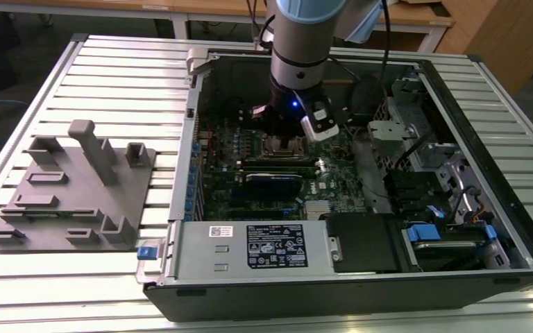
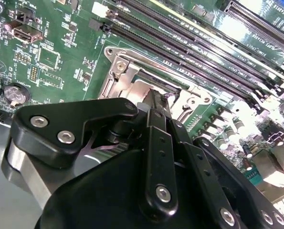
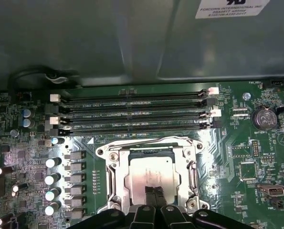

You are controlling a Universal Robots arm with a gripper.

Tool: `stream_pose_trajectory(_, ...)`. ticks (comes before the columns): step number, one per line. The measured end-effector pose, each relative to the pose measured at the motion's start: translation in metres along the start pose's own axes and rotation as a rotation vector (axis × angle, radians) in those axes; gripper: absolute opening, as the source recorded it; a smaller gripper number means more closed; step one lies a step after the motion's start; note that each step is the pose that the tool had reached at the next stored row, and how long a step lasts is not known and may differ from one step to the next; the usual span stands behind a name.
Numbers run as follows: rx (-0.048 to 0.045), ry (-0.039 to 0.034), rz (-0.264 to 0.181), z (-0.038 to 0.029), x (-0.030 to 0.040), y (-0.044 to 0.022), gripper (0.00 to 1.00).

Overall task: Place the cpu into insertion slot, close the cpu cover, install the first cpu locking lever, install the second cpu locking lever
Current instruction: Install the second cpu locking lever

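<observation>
end effector: black fingers close together, tips down on the near edge of the cpu; nothing visibly gripped between them; in the second wrist view the tips meet over the socket
cpu: silver-grey square lying flat inside the insertion slot, seen through the frame window
insertion slot: on the green board just beside the long memory slots; dark edge shows along the far side of the cpu
cpu cover: shiny metal frame down flat around the cpu, window over the chip; in the second wrist view its corner lies flat on the board
locking levers: cannot tell their position
memory slots: four long black slots, parallel, white latches at the ends
board: green, round battery near one corner, row of silver capacitors beside the socket
arm: grey and blue, reaching straight down into the open computer case over the socket area
tabletop: slatted metal, carries the case
grey fixture: moulded tray with upright posts, on the tabletop at the exterior view's left, well apart from the case
</observation>
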State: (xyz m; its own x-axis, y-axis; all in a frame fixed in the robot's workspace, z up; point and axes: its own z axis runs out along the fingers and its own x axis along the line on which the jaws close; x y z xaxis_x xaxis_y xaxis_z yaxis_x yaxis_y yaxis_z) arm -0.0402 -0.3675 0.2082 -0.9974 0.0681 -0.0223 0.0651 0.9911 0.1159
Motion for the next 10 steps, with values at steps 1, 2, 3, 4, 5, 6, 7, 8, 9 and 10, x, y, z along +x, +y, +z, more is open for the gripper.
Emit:
stream_pose_trajectory(1,-0.0001,0.0,0.0,0.0002,0.0001,0.0011,0.1)
stream_pose_trajectory(2,-0.0001,0.0,0.0,0.0004,0.0002,0.0025,0.1)
stream_pose_trajectory(3,-0.0001,0.0,0.0,0.0005,0.0003,0.004,0.1)
stream_pose_trajectory(4,-0.0001,0.0,0.0,0.0008,0.0004,0.0055,0.1)
stream_pose_trajectory(5,-0.0002,-0.0001,0.0,0.001,0.0004,0.0064,0.1)
stream_pose_trajectory(6,-0.0001,-0.0001,0.0,0.0011,0.0004,0.0069,0.1)
stream_pose_trajectory(7,-0.0002,0.0,0.0,0.0011,0.0004,0.0071,0.1)
stream_pose_trajectory(8,-0.0002,-0.0002,0.0,0.0011,0.0004,0.0071,0.1)
stream_pose_trajectory(9,-0.0003,-0.0009,0.0,0.0012,0.0005,0.0071,0.1)
stream_pose_trajectory(10,-0.0004,-0.0017,0.0,0.0012,0.0005,0.0071,0.1)
